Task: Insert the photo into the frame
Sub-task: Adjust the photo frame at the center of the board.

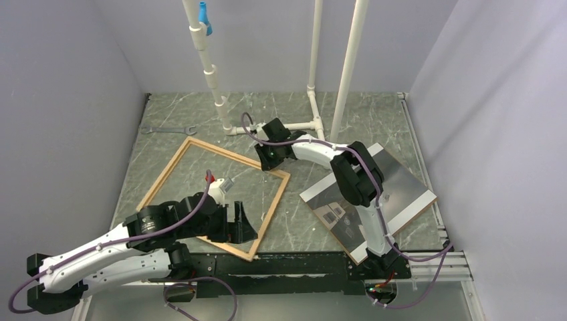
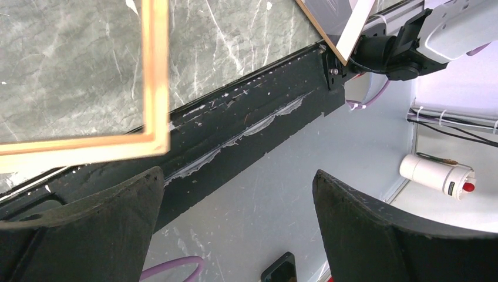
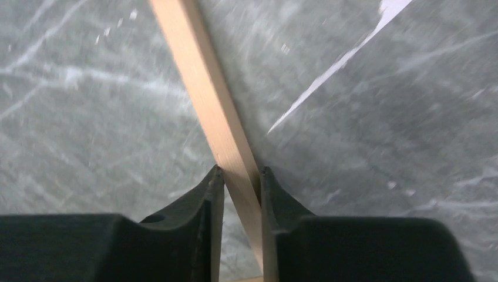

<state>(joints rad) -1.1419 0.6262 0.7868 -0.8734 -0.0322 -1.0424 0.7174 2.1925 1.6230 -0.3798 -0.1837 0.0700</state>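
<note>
Atop marbled table, thin wooden frame

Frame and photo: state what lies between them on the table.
Top view: a narrow strip of bare table separates the frame from the photo; nothing lies there.

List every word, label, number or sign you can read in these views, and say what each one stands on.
No text can be read in any view.
White cylinder with a red tip: small dark label near its end, too small to read.
Wrench: any stamping is too small to tell.
Frame: bare wood, no lettering visible.
Photo: no caption or lettering visible.
</note>
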